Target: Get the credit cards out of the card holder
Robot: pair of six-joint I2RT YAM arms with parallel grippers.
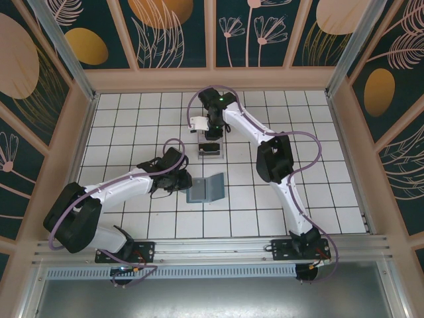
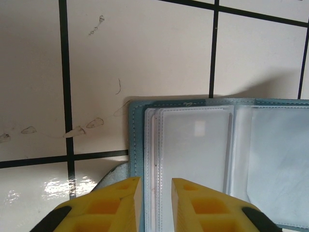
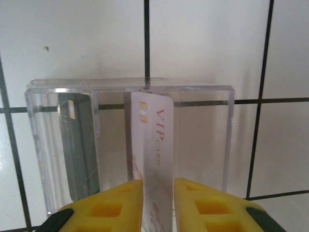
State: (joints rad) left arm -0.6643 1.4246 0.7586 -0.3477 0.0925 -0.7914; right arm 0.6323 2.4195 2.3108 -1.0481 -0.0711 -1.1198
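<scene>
Standing on edge: white card point(image 3: 152, 154), gold chip, red lettering.

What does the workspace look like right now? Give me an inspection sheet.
Surface: white tiled table, a few smears near the card holder.
Job's things: card holder lies open, no card evident in the sleeves shown; white card and dark card stand in the clear tray.
Clutter: nothing seen.
Grippers: left gripper at the card holder's edge; right gripper astride the white card; grip unclear on both.
Cables: purple cables loop along both arms.
Surroundings: floral wall panels, wooden frame.
</scene>
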